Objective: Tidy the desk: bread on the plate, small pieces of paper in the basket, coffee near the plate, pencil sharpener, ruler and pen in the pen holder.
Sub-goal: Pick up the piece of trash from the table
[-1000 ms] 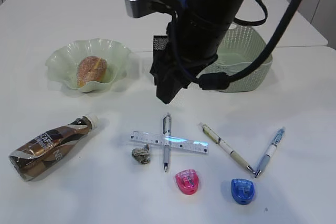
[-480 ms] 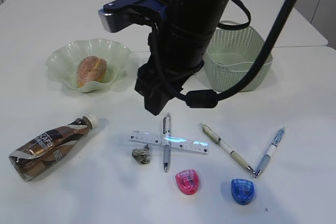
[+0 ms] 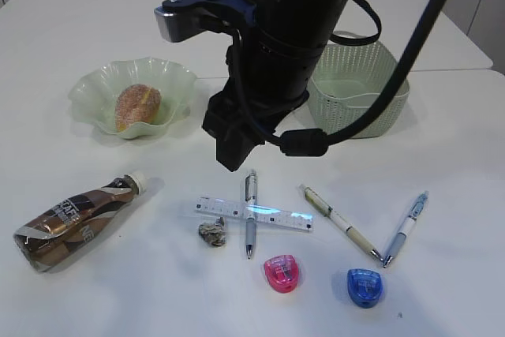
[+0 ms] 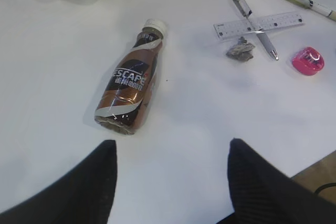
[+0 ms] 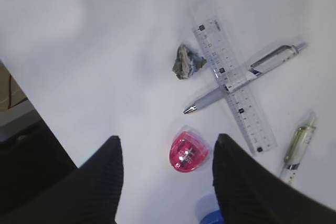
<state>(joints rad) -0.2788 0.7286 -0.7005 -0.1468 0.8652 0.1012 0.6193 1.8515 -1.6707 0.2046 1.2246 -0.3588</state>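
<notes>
White counter (image 3: 63,29) filled the whole scene, and your tidy-up on it had only just started. Largest of the things, the basket (image 3: 359,84) sat at two o'clock and looked empty as far as its inside showed. At ten o'clock the plate (image 3: 91,84) already held the bread (image 3: 137,106), so you could count that step done. You had left the coffee (image 3: 75,220) lying on its side at eight o'clock, well apart from the plate and not yet stood beside it.

Near the centre the ruler (image 3: 254,213) lay flat with a grey pen (image 3: 250,222) crossed on it, and two more pens (image 3: 341,222) waited at four o'clock. The pink sharpener (image 3: 282,272) and the blue sharpener (image 3: 365,286) lay at five o'clock, none of them stowed. I could not see the pen holder in any view. Just beside the ruler's left end, the paper scrap (image 3: 212,232) was still out of the basket.

Your right pincer (image 5: 165,174) hung above the pink sharpener with jaws apart, holding nothing. Your left pincer (image 4: 170,177) hung on the near side of the bottle, likewise spread and empty.
</notes>
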